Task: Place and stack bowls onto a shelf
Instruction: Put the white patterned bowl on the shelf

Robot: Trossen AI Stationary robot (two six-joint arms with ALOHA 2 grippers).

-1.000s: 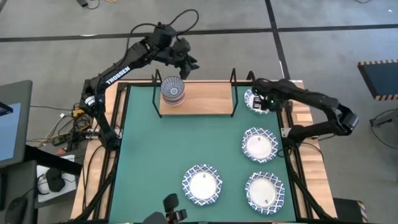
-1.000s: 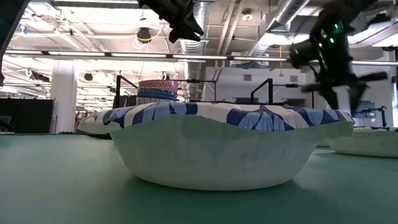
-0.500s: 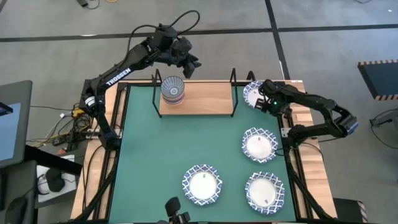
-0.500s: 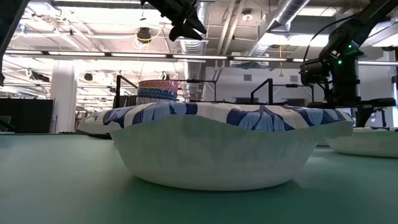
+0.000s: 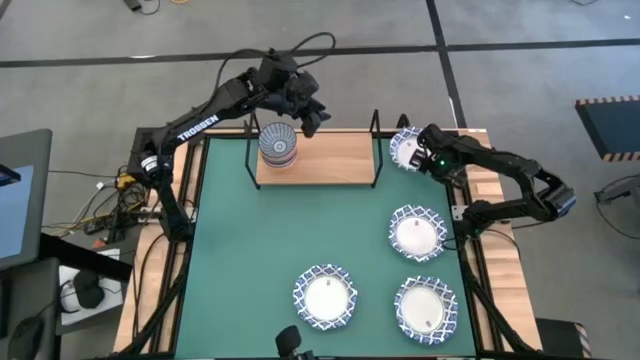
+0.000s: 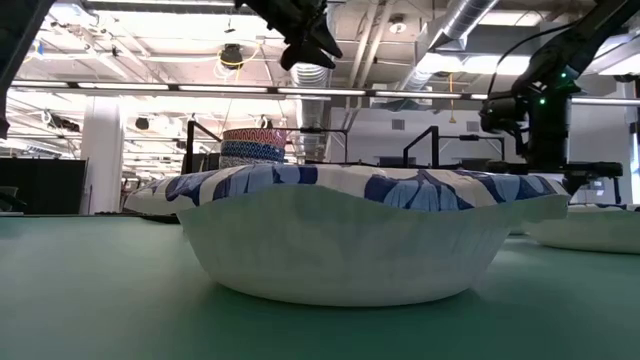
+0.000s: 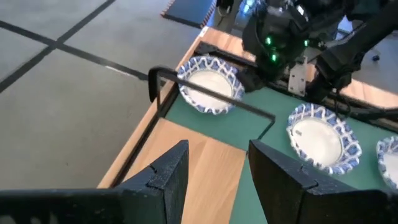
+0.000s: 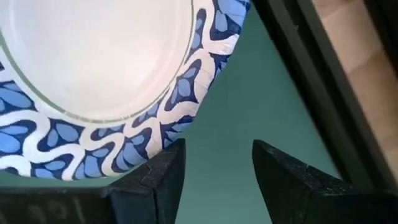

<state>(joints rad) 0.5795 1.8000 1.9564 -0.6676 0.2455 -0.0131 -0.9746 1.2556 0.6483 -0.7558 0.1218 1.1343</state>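
Note:
A stack of small bowls [image 5: 278, 145] stands on the left end of the light-wood shelf [image 5: 330, 160]. A white bowl with a blue rim [image 5: 405, 148] sits on the green mat just right of the shelf. My right gripper [image 8: 214, 174] points down, open, at this bowl's near-right rim [image 8: 186, 81], with only green mat showing between its fingers. Whether a finger touches the rim, I cannot tell. My left gripper [image 5: 318, 118] hangs open high above the shelf, right of the stack, with nothing between its fingers [image 7: 217, 174].
Three more white bowls with blue rims [image 5: 417, 232] [image 5: 325, 297] [image 5: 426, 308] lie on the mat's right and near parts. Black wire posts [image 5: 377, 125] stand at the shelf's corners. The shelf's middle and right end are bare wood.
My right gripper has sunk toward the far-right white bowl and tipped and rolled to point more steeply down. My left gripper has drifted toward the table's right, above the shelf. That bowl has shifted a little toward the table's far edge; no other bowl has moved.

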